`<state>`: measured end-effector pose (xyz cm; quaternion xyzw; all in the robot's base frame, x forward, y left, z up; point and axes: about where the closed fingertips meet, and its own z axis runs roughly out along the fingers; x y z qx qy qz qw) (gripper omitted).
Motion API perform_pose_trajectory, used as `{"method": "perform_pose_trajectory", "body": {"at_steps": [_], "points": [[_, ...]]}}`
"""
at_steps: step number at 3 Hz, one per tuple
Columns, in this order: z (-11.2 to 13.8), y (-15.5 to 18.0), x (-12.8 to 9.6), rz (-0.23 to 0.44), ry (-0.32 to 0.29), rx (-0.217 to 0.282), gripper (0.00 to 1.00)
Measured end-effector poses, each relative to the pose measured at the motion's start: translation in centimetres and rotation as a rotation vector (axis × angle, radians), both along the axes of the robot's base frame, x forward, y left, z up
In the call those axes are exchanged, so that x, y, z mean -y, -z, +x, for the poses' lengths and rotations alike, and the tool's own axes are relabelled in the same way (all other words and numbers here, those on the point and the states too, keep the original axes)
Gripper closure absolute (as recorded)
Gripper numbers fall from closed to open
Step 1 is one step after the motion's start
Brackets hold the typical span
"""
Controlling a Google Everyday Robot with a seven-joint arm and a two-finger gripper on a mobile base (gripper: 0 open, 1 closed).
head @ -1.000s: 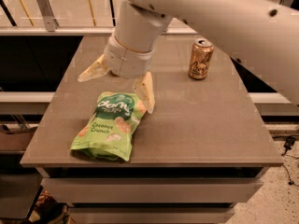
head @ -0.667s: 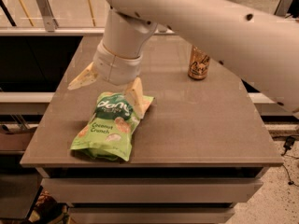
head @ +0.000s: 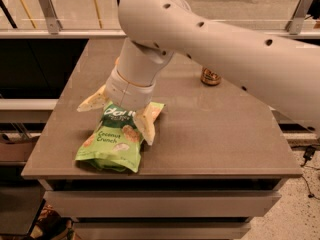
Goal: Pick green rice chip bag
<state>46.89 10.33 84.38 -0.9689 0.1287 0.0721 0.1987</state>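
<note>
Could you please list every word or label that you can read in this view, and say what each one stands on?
"Coconut Crunch": on the front of the green rice chip bag.
Logo lettering at the bag's top: partly covered by the open gripper straddling it, so not surely readable.
Can label: mostly hidden, unreadable.

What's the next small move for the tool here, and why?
Probably close the fingers, perhaps after a slight drop. The tool is open over the top end of the green rice chip bag, with one finger left of the bag and the other at its right edge, so the bag sits between them. The bag lies flat on the table, not yet lifted.
</note>
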Motion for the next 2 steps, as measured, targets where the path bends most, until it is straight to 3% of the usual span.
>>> {"method": "perform_pose_trajectory", "body": {"at_steps": [1, 2], "points": [[0.05, 1.66, 0.45, 0.018, 0.021, -0.004, 0.0], [0.05, 0.96, 0.45, 0.018, 0.021, -0.004, 0.16]]}}
